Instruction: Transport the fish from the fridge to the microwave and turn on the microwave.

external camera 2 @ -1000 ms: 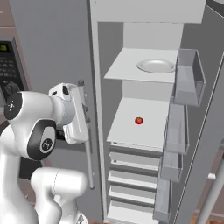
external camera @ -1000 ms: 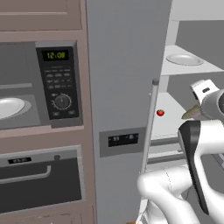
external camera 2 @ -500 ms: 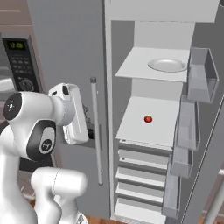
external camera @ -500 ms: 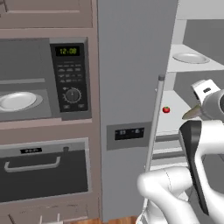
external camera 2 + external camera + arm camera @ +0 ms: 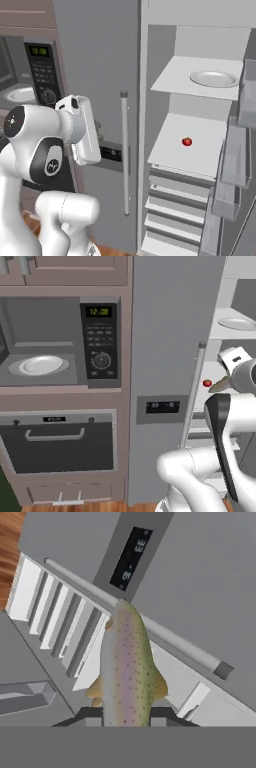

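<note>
The fish (image 5: 127, 672), speckled tan-grey with a pinkish stripe, points away from the hand, and my gripper (image 5: 127, 717) is shut on its tail end. From the left base camera, the gripper (image 5: 222, 385) hangs in front of the fridge's open side, with the fish (image 5: 218, 387) sticking out of it. The fridge (image 5: 175, 346) is tall and grey, and its closed left door carries a bar handle (image 5: 192, 391) and a small dark display (image 5: 134, 558). To the left, the microwave (image 5: 50, 343) stands open, showing a white plate (image 5: 40, 364) inside and a keypad with a dial (image 5: 101, 341).
A small red fruit (image 5: 186, 141) lies on the middle fridge shelf (image 5: 200, 155), and a white plate (image 5: 214, 78) sits on the shelf above. Clear door bins (image 5: 227, 195) hang at the right. A dark oven (image 5: 57, 443) with a horizontal handle sits under the microwave.
The whole scene has slid to the right in both base views, so the base has moved left. More of the microwave is in view. The fish stays in the gripper.
</note>
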Robot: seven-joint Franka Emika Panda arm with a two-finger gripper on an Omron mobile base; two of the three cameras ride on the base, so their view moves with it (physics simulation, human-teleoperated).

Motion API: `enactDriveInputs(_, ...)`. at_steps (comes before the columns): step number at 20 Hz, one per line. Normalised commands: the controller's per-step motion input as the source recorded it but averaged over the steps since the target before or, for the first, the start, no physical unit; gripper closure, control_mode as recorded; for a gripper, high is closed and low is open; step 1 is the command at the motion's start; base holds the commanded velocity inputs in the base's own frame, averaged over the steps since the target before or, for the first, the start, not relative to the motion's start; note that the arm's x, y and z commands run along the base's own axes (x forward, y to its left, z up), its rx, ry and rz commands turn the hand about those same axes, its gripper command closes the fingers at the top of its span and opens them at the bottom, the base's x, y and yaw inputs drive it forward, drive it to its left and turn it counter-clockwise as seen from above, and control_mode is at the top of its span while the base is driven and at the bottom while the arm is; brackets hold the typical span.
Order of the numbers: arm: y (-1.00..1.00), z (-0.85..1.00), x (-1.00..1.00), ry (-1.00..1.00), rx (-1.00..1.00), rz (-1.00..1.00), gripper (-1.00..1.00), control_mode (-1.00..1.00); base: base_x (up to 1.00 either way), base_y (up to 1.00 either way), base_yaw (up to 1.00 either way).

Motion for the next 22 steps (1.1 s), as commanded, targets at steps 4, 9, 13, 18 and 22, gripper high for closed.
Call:
enactDriveInputs(4,0.0,0.0,0.0,0.0,0.0,0.0,1.0,1.0,0.01,0.27,0.23)
enactDriveInputs(9,0.0,0.0,0.0,0.0,0.0,0.0,1.0,1.0,0.17,0.38,0.22)
enactDriveInputs(13,0.0,0.0,0.0,0.0,0.0,0.0,1.0,1.0,0.33,0.45,0.21)
enactDriveInputs(18,0.0,0.0,0.0,0.0,0.0,0.0,1.0,1.0,0.27,0.41,0.19)
enactDriveInputs(22,0.0,0.0,0.0,0.0,0.0,0.0,1.0,1.0,0.31,0.19,0.21)
